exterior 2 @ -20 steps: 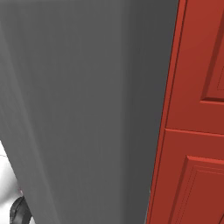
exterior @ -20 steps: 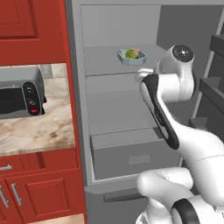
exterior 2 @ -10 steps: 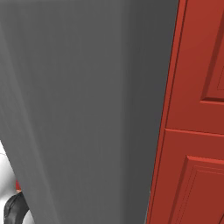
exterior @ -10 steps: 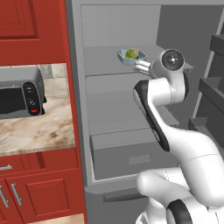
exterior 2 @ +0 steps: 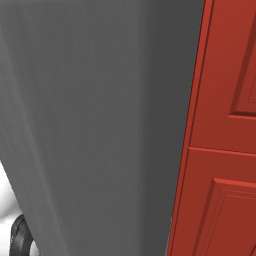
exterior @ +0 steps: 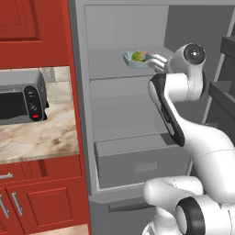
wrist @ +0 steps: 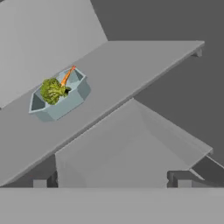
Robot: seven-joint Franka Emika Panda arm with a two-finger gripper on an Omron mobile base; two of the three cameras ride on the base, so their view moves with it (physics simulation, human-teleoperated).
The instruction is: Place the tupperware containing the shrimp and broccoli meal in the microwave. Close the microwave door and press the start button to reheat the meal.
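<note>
1. Sitting on the upper shelf (exterior: 114, 64) of an open grey fridge (exterior: 87, 114), the pale blue-grey tupperware (exterior: 136, 61) holds the shrimp and broccoli meal (exterior: 138, 56), green florets with an orange piece
2. Reaching toward it, the white arm's gripper (exterior: 158, 63) hangs just beside the container's right rim, jaws spread wide and grasping nothing
3. From the hand view, the tupperware (wrist: 59, 94) lies up and left, apart from the finger tips (wrist: 177, 179)
4. A silver microwave stands on the marble counter (exterior: 39, 137) at left, beside red cabinets (exterior: 27, 23)
</note>
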